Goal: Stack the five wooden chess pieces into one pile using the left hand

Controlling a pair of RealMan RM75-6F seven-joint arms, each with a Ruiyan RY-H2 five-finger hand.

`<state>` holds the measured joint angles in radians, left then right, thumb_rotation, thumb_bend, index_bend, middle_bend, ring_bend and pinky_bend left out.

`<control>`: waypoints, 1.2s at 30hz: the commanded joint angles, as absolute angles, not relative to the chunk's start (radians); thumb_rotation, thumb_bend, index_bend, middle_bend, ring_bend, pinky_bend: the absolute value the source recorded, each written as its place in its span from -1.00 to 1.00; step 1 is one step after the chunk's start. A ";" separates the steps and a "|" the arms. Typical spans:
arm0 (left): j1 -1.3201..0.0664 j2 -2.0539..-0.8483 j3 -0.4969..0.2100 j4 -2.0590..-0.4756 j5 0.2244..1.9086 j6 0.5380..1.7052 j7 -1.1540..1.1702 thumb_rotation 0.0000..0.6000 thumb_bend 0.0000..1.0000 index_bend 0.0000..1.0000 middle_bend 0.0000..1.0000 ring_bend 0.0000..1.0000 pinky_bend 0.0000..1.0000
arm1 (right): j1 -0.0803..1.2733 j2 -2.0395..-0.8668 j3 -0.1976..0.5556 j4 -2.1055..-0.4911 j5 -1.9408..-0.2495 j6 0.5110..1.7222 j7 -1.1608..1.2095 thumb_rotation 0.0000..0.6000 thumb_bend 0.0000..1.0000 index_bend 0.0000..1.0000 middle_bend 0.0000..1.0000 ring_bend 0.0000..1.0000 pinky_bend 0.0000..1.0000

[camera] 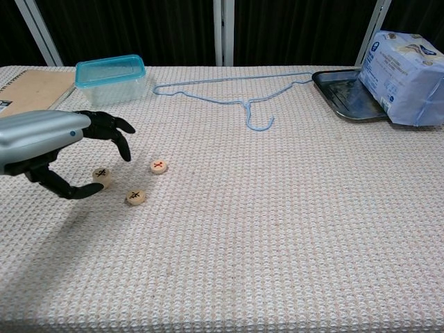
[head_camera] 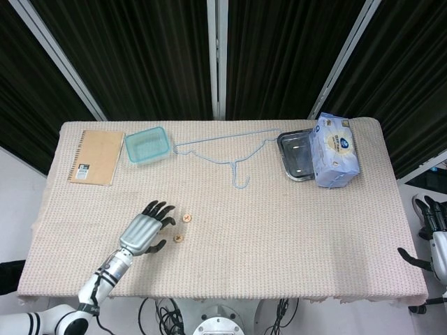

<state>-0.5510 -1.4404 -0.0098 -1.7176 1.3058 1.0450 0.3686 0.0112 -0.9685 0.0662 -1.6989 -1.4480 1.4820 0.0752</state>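
Round wooden chess pieces lie on the woven cloth at the front left. A short pile [camera: 102, 176] stands leftmost. One single piece [camera: 136, 198] [head_camera: 178, 238] lies to its right and nearer me, another [camera: 159, 166] [head_camera: 186, 218] further back. My left hand [camera: 48, 139] [head_camera: 145, 230] hovers over the pile, holding nothing, with its fingers [camera: 118, 135] spread above it and the thumb low beside it. In the head view the hand hides the pile. My right hand [head_camera: 433, 230] hangs beyond the table's right edge, empty, fingers apart.
A teal plastic box [camera: 111, 76] and a brown notebook [head_camera: 96, 157] sit at the back left. A blue wire hanger [camera: 236, 94] lies across the back middle. A metal tray [camera: 347, 94] and a tissue pack [camera: 406, 66] occupy the back right.
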 commanded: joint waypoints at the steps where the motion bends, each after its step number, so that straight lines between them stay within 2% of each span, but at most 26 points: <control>1: -0.557 -1.446 -0.010 -1.704 1.292 1.036 0.396 1.00 -0.16 -0.37 -0.95 -1.00 -1.00 | 0.011 -0.968 0.066 -1.698 -1.449 1.482 0.078 1.00 -0.84 -1.00 -1.00 -1.00 -1.00; 10: -0.570 -1.447 -0.005 -1.718 1.243 1.009 0.463 1.00 -0.10 -0.29 -1.00 -1.00 -1.00 | 0.012 -0.969 0.070 -1.694 -1.440 1.480 0.082 1.00 -0.84 -1.00 -1.00 -1.00 -1.00; 36: -0.574 -1.467 0.024 -1.700 1.224 1.034 0.597 1.00 -0.09 -0.27 -1.00 -1.00 -1.00 | 0.016 -0.970 0.073 -1.700 -1.422 1.467 0.072 1.00 -0.84 -1.00 -1.00 -1.00 -1.00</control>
